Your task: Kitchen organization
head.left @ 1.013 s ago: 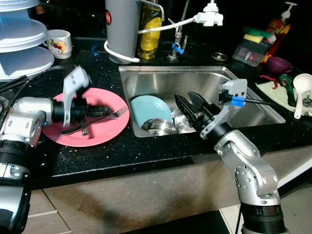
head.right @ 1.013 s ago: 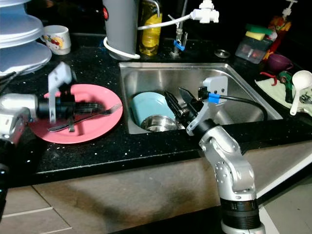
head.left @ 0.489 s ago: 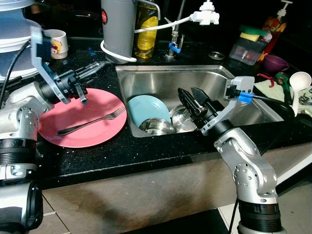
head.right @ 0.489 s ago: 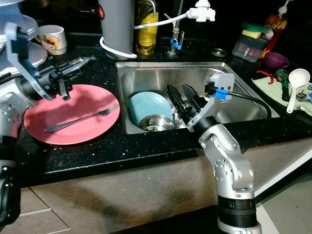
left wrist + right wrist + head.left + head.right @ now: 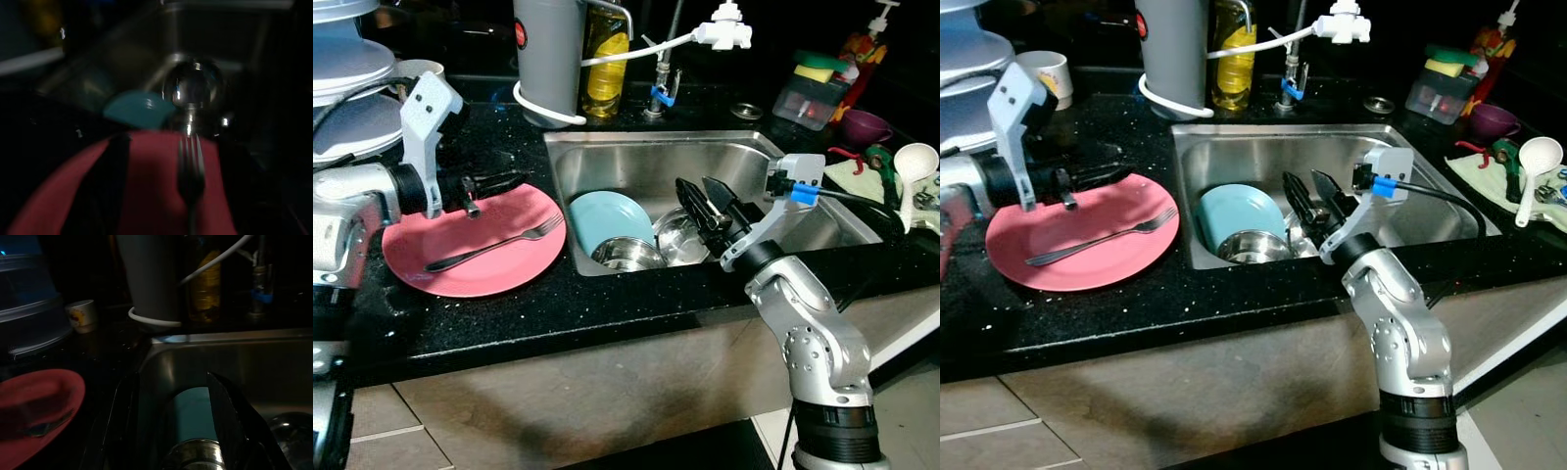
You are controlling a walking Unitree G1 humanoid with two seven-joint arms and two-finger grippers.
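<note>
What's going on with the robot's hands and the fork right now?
Left gripper open, empty, over pink plate. Fork lying on plate. Right gripper open over sink.

The black speckled stone surface point(image 5: 607, 299) carries a round pink plate point(image 5: 475, 245) on the left, a white printed mug point(image 5: 1046, 70) far left, and a grey cylinder point(image 5: 548, 54) beside a yellow bottle point(image 5: 607, 59) at the far edge.
</note>
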